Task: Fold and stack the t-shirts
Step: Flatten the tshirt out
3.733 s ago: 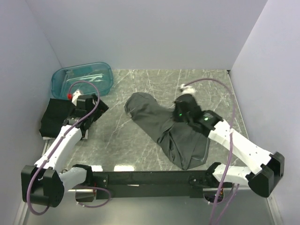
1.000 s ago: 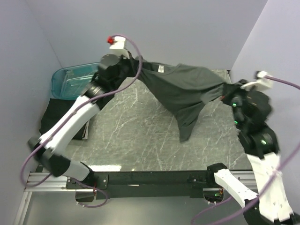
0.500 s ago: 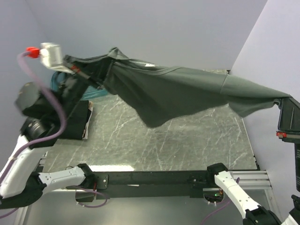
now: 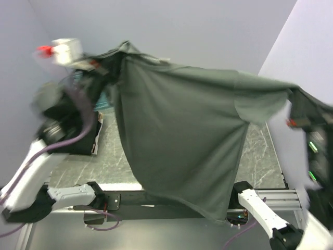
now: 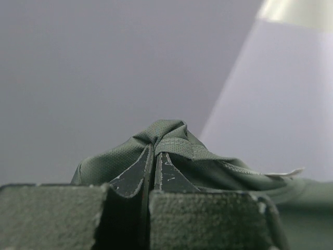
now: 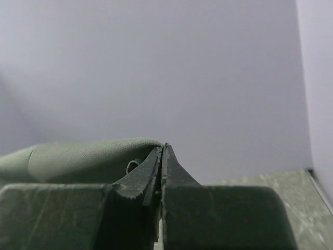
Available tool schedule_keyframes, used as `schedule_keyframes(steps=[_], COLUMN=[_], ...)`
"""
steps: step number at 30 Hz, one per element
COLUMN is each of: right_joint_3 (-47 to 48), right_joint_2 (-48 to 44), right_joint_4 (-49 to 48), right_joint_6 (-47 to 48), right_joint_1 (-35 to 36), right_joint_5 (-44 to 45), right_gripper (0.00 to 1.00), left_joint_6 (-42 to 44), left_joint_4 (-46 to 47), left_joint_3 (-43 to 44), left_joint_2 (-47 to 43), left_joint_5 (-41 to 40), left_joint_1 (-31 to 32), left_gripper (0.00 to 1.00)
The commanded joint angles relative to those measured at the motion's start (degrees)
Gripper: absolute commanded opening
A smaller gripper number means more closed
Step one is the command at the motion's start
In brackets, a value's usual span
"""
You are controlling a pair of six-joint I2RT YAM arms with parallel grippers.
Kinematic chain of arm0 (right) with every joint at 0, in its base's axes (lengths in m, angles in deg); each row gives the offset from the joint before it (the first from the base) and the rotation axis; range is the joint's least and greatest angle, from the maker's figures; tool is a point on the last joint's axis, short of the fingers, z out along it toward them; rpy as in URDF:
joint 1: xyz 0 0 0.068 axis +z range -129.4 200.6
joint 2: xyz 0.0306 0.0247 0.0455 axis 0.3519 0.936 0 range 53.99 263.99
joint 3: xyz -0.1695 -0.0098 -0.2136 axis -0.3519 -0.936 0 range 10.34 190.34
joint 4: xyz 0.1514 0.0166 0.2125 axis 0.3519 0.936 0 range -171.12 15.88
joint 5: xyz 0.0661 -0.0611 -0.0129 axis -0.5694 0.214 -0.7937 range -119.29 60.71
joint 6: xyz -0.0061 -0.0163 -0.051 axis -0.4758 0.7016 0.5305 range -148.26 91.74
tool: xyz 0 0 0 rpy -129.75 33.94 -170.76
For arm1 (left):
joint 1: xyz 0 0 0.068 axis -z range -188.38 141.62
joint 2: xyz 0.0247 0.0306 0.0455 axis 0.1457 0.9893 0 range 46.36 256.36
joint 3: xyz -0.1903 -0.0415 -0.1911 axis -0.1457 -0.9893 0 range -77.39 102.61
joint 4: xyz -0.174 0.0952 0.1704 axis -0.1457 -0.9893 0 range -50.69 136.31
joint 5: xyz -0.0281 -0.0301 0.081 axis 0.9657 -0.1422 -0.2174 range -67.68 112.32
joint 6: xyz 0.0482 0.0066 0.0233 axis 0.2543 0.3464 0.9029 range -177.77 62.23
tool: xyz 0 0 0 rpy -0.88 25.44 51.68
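**Where's the shirt?**
Up in the air. The shirt [image 4: 182, 135] is stretched between my two arms, and it hangs like a curtain in front of the table [image 4: 109, 161].

**Both pincers holding?**
Yes. My left pincer [image 5: 154, 156] is clamped tight on a bunched seam by the collar. My right pincer [image 6: 162, 156] is pinched shut on a fold at the far end of the top edge.

**Which way does it run?**
The top edge runs left to right from one pincer to the other. The body drops toward me, and the hem sags over the rail [image 4: 130, 199] at the near edge, lower on my right.

**So what does laying it down turn on?**
I reckon that hem. It has to land on the table, so I'd carry both ends back together as I lower them. Neither arm is nearer, because each holds one end.

**Room?**
It's tight at the sides. My right arm is close to the side wall [image 4: 307, 47], and my left hangs over the dark pile [image 4: 78, 138] on the table's left. The middle looks free, though the shirt hides much of it.
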Motion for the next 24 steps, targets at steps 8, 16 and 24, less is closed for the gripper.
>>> schedule_keyframes(steps=[8, 16, 24], right_joint_3=[-18.8, -3.6, -9.0], right_joint_2=[32.5, 66.9, 61.8], right_joint_4=[-13.7, -5.5, -9.5], right_joint_6=[-6.3, -9.3, -9.8], right_joint_1=[-5.8, -9.9, -9.2], right_joint_5=[10.4, 7.1, -1.5], right_gripper=[0.00, 0.53, 0.70], left_joint_6=[0.9, 1.6, -1.5], left_joint_4=[-7.8, -12.5, -7.0], left_joint_3=[14.6, 25.2, 11.6], left_joint_2=[50.5, 68.2, 57.8], left_joint_5=[-9.2, -1.4, 1.7], left_joint_1=[-16.0, -17.8, -18.0], left_gripper=[0.25, 1.00, 0.99])
